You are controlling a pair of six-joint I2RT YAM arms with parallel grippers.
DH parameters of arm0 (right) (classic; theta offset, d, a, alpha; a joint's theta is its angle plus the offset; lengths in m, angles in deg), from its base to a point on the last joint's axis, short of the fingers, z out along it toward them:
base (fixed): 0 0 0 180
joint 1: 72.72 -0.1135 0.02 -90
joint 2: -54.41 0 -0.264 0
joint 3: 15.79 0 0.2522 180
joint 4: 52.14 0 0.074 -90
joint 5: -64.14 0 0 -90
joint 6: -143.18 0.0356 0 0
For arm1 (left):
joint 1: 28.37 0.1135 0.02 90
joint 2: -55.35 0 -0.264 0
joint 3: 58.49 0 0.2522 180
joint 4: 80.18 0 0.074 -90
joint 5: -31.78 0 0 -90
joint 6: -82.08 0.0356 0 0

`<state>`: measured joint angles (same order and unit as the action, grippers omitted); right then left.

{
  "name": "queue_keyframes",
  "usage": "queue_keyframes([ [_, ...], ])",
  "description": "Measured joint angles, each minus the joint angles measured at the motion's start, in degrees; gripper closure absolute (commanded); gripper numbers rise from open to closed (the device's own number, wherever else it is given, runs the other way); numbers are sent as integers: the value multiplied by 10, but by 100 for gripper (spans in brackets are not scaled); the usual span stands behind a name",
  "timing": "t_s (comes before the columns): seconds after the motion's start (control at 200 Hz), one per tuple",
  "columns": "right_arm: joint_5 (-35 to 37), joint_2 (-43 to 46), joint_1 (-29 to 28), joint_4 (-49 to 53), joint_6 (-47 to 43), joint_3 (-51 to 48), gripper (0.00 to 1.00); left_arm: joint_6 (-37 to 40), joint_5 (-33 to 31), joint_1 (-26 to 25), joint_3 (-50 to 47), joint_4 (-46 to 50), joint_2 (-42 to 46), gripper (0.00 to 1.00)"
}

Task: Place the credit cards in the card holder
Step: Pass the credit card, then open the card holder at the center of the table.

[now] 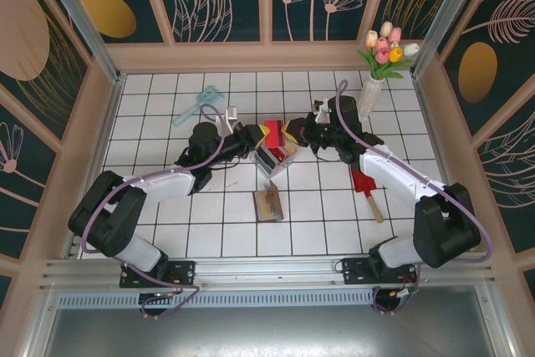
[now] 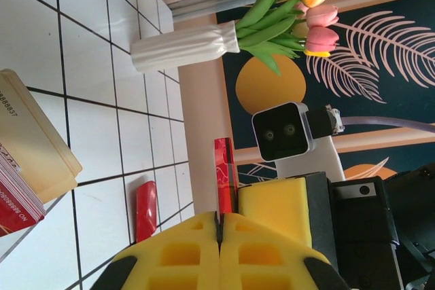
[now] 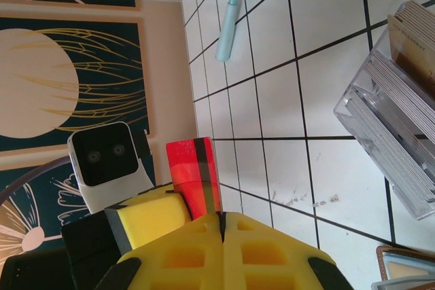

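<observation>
Grippers meet tip to tip over mid-table. Left gripper [image 2: 219,234] clamped on red credit card [image 2: 224,171], which shows edge-on at finger seam. Right gripper [image 3: 221,236] has fingers pressed together on same card. Other credit cards [image 3: 401,100] stand packed in clear tray [image 1: 266,165] under grippers. Card holder [image 1: 269,204] lies on tiles nearer arm bases, just short of tray. Red scoop [image 1: 365,188] to right, apart.

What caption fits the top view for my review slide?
Left gripper and right gripper both grip one red card near the clear tray; the card holder lies nearer the bases.
</observation>
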<state>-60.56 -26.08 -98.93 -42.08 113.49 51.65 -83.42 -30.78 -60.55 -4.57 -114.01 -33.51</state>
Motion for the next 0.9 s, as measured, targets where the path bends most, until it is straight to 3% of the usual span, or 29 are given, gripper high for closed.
queue_keyframes([
  [0.19, 5, 2, -1, 19, -30, 0, 74, -3, -16, 0, -23, -1, 23, 100],
  [0.275, 31, 16, 0, 51, -64, -1, 55, -1, -47, 0, -53, 27, 64, 100],
  [0.355, 70, 40, -13, 93, -111, 0, 48, 4, -88, 0, -84, 82, 122, 100],
  [0.5, 186, 52, -110, 183, -187, 13, 28, 14, -190, 0, -132, 226, 261, 100],
  [0.565, 239, 40, -167, 219, -209, 18, 11, 15, -231, 0, -153, 276, 317, 100],
  [0.711, 338, -23, -276, 280, -238, 41, 3, 8, -305, 0, -206, 383, 442, 100],
  [0.901, 438, -129, -344, 346, -235, 97, 3, 1, -346, 0, -236, 455, 520, 99],
])
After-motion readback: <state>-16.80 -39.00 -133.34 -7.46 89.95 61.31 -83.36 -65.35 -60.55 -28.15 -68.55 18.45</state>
